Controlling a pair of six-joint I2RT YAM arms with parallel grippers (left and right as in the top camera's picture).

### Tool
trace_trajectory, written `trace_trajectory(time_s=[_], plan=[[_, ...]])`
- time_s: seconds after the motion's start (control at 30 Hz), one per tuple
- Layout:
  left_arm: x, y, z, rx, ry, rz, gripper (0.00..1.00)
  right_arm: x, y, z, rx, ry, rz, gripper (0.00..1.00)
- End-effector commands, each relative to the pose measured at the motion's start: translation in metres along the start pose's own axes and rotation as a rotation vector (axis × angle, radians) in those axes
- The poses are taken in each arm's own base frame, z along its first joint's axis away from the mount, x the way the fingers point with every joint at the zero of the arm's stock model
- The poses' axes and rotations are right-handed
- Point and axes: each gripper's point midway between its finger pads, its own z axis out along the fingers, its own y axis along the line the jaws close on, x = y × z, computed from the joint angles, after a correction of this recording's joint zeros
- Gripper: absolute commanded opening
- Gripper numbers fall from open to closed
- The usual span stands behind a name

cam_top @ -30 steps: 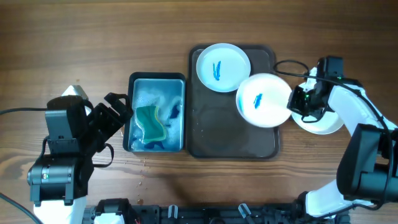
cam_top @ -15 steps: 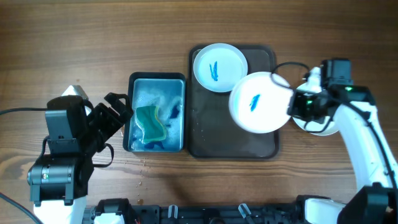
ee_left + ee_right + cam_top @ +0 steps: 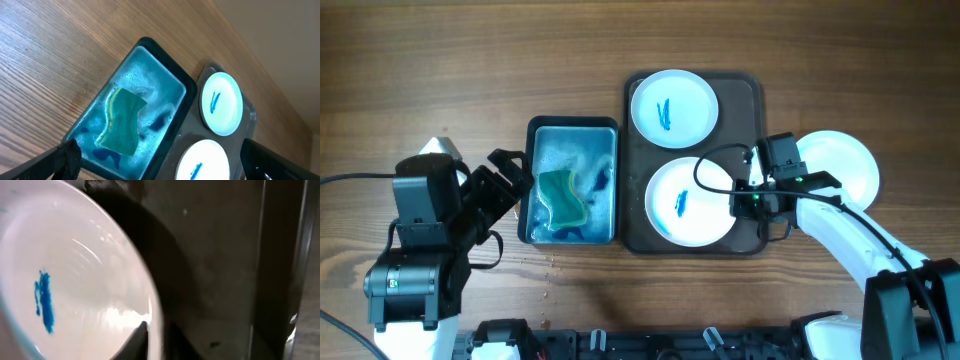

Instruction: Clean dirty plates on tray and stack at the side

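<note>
right tool (image 3: 738,203) releasing blue-smeared plate (image 3: 682,205), over brown tray (image 3: 638,238)

robot lab bench, wooden table (image 3: 440,60), cabled robot arm (image 3: 420,245)

White plates, blue smears, dark tray!
Upper plate (image 3: 673,103) and lower plate (image 3: 690,201) showed white with blue centre streaks; right plate (image 3: 845,165) plain white; tray (image 3: 752,95) dark brown; basin (image 3: 570,128) foamy turquoise; sponge (image 3: 563,198) green, yellow-edged; desk (image 3: 470,60) brown woodgrain.
</note>
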Motion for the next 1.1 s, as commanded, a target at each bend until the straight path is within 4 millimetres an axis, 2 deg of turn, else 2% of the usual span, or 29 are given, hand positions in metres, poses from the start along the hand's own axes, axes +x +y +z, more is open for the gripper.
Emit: trace_trajectory(time_s=[0.0, 0.3, 0.37, 0.4, 0.43, 0.47, 0.6, 0.73, 0.83, 0.9, 0.97, 1.0, 1.07], plan=[[0.005, -0.014, -0.004, 0.076, 0.039, 0.014, 1.0, -0.013, -0.002, -0.01, 0.025, -0.019, -0.044, 0.24], [0.051, -0.029, 0.024, 0.112, 0.311, 0.104, 1.0, -0.031, 0.015, -0.06, 0.001, -0.101, -0.079, 0.25], [0.057, -0.028, 0.032, 0.093, 0.346, 0.113, 0.86, -0.031, 0.017, -0.069, -0.009, -0.12, -0.083, 0.25], [0.061, -0.025, 0.037, 0.07, 0.366, 0.117, 0.74, -0.03, 0.018, -0.073, -0.012, -0.128, -0.085, 0.25], [0.066, -0.019, 0.044, 0.03, 0.387, 0.125, 0.64, -0.029, 0.019, -0.076, -0.018, -0.132, -0.086, 0.25], [0.072, -0.011, 0.051, -0.026, 0.406, 0.131, 0.6, -0.028, 0.02, -0.078, -0.022, -0.134, -0.086, 0.25], [0.096, 0.033, 0.087, -0.307, 0.435, 0.131, 0.62, -0.023, 0.019, -0.081, -0.018, -0.122, -0.079, 0.25], [0.12, 0.047, 0.125, -0.382, 0.482, 0.192, 0.63, -0.022, 0.018, -0.08, -0.016, -0.114, -0.074, 0.25], [0.135, 0.057, 0.153, -0.446, 0.518, 0.234, 0.56, -0.021, 0.018, -0.08, -0.017, -0.113, -0.055, 0.25], [0.14, 0.066, 0.166, -0.496, 0.517, 0.247, 0.5, -0.021, 0.02, -0.08, -0.027, -0.11, -0.055, 0.25], [0.144, 0.077, 0.178, -0.538, 0.524, 0.256, 0.23, -0.019, 0.022, -0.08, -0.039, -0.103, -0.056, 0.25], [0.147, 0.08, 0.182, -0.547, 0.537, 0.254, 0.04, -0.019, 0.022, -0.08, -0.041, -0.102, -0.056, 0.25], [0.152, 0.082, 0.185, -0.552, 0.555, 0.251, 0.04, -0.018, 0.022, -0.08, -0.04, -0.099, -0.055, 0.24]])
